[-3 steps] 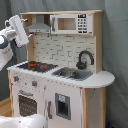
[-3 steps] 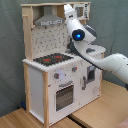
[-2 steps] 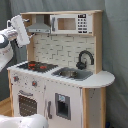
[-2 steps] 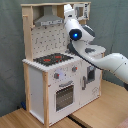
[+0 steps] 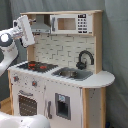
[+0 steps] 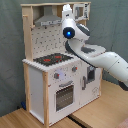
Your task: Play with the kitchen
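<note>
White-shelled arm is hovering its gripper (image 5: 25, 31) high beside the grey hood (image 6: 49, 19) of the tall white-and-wood toy kitchen (image 5: 75, 100) standing mid-floor; jaw state, cannot tell; risk: a sideways swing could be clipping the hood or upright post.

The arm (image 5: 11, 42) shows very little change over the last second. In the first exterior view its white head sits a touch closer to the grey hood (image 5: 42, 25) of the kitchen (image 5: 65, 75). In the second exterior view it edges slightly toward the hood.
</note>
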